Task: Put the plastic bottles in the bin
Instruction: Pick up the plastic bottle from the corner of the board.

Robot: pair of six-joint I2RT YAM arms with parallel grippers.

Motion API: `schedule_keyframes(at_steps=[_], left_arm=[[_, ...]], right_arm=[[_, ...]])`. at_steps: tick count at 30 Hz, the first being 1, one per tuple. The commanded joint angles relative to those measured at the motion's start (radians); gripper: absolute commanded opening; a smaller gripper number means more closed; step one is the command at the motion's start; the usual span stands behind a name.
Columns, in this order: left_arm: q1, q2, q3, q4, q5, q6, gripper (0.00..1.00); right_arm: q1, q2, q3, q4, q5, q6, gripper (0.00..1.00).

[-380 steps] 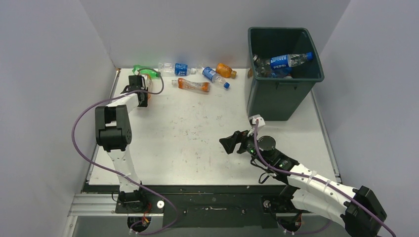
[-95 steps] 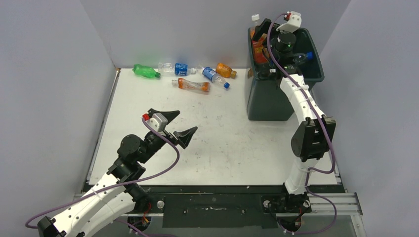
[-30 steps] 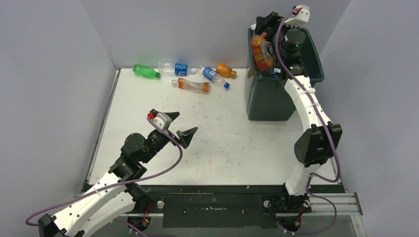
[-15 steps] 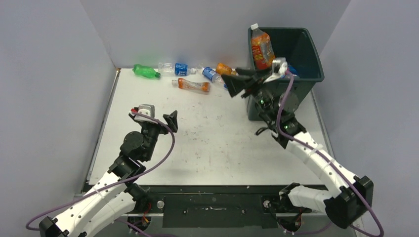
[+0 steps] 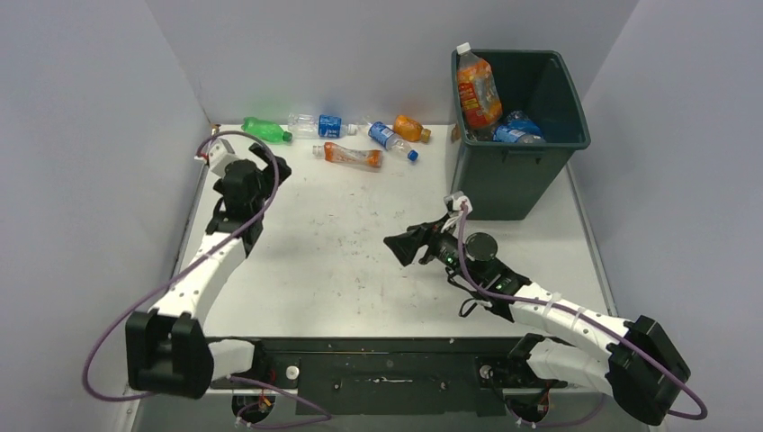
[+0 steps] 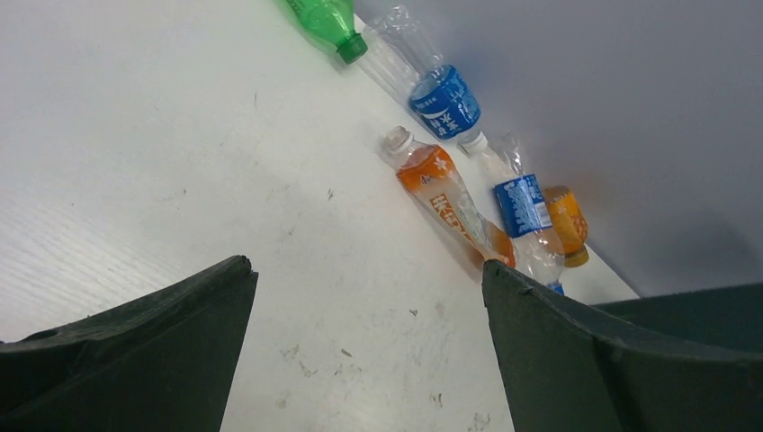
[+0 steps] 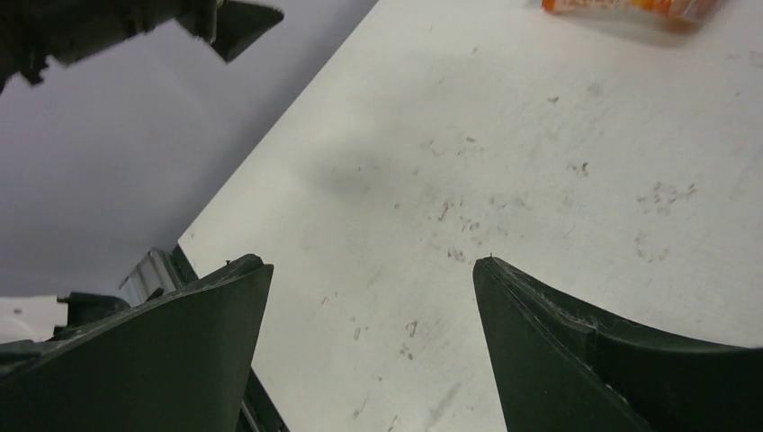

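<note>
Left gripper (image 6: 366,264): jaws spread wide, nothing between them, over the far left of the table (image 5: 360,270).
Green bottle (image 5: 264,130): lies just beyond the left gripper, long axis along the back wall (image 5: 360,54), cap to the right.
Other loose bottles: four more in the same row, among them an orange-labelled bottle (image 5: 351,156).
Right gripper (image 7: 371,263): spread and empty at mid-table, well apart from the row.
Bin (image 5: 517,184): far right, with several bottles inside.
Nearer arm: the left, by my judgement.
</note>
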Motion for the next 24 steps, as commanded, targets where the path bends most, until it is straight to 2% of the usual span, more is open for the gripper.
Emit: schedule_keyframes(at_steps=[1,8,14,21,24], left_arm=[[0.067,0.19,0.164,0.0,0.001,-0.131,0.96],[0.196,0.52,0.373,0.043,0.071,-0.329,0.96],[0.223,0.739,0.591,0.05,0.08,-0.376,0.96],[0.224,1.023,0.933,-0.093,0.104,-0.377,0.96],[0.224,1.112,1.032,-0.126,0.093,-0.364,0.96]], right_arm=[[0.064,0.021,-0.032,0.035,0.048,-0.036,0.85],[0.113,0.044,-0.102,0.028,0.069,-0.091,0.85],[0.148,0.094,-0.133,-0.009,0.107,-0.132,0.85],[0.167,0.143,-0.133,-0.009,0.145,-0.134,0.85],[0.175,0.149,-0.127,-0.014,0.165,-0.14,0.85]])
